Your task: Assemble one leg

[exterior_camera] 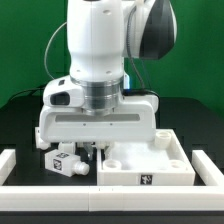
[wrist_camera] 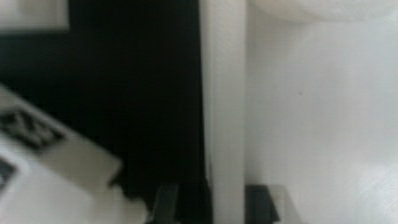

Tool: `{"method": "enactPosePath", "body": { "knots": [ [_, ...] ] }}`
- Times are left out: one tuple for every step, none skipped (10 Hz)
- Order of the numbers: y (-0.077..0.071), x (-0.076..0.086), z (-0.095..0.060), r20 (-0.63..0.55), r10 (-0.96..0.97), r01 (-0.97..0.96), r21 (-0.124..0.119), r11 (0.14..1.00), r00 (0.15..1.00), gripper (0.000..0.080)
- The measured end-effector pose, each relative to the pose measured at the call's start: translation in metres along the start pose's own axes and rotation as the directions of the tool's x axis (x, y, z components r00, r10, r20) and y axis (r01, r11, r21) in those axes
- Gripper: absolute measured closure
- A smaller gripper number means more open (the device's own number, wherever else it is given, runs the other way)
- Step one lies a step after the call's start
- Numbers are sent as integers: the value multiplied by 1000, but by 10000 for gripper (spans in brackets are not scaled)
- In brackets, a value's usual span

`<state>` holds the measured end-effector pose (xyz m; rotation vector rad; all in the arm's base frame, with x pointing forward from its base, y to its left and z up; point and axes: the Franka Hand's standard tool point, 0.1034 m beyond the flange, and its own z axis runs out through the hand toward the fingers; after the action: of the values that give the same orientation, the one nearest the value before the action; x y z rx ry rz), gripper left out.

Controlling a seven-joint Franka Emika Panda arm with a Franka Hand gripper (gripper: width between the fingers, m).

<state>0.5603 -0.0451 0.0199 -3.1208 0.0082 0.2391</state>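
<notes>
The leg (exterior_camera: 65, 162) is a small white block with black-and-white tags. It lies on the black table at the exterior view's left, just beside the large white rimmed panel (exterior_camera: 150, 160). In the wrist view the leg (wrist_camera: 39, 140) lies slanted, apart from the panel's upright rim (wrist_camera: 222, 90). My gripper (exterior_camera: 98, 150) reaches down at the panel's left edge. Its dark fingers (wrist_camera: 175, 205) stand on either side of that rim, and the gripper (wrist_camera: 219, 202) is shut on it. The leg's peg end is visible.
A low white rail (exterior_camera: 110, 196) runs along the front of the table, with short white walls at the left (exterior_camera: 8, 165) and right (exterior_camera: 212, 165). A tag (exterior_camera: 146, 180) marks the panel's front wall. The arm's body hides the table behind it.
</notes>
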Motion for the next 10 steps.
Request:
{"method": "enactPosePath", "body": {
  "knots": [
    [-4,5,-3,-9,-11,11,-2,1000,1000,747],
    [-3,3,-1,-6,-9,9,-1,1000,1000,747],
    [-3,2,0,-4,-8,8,-1,1000,1000,747],
    [-3,2,0,-4,-9,9,-1,1000,1000,747],
    [-3,2,1,-3,-8,8,-1,1000,1000,747],
    [-5,11,4,-8,15,-15,-2,1000,1000,747],
    [-8,24,7,-21,12,-12,-3,1000,1000,747],
    [-13,31,6,-21,13,-13,-1,1000,1000,747],
    [-17,31,7,-11,26,-26,-1,1000,1000,747],
    [-20,31,7,-5,30,-30,-1,1000,1000,747]
  ]
}}
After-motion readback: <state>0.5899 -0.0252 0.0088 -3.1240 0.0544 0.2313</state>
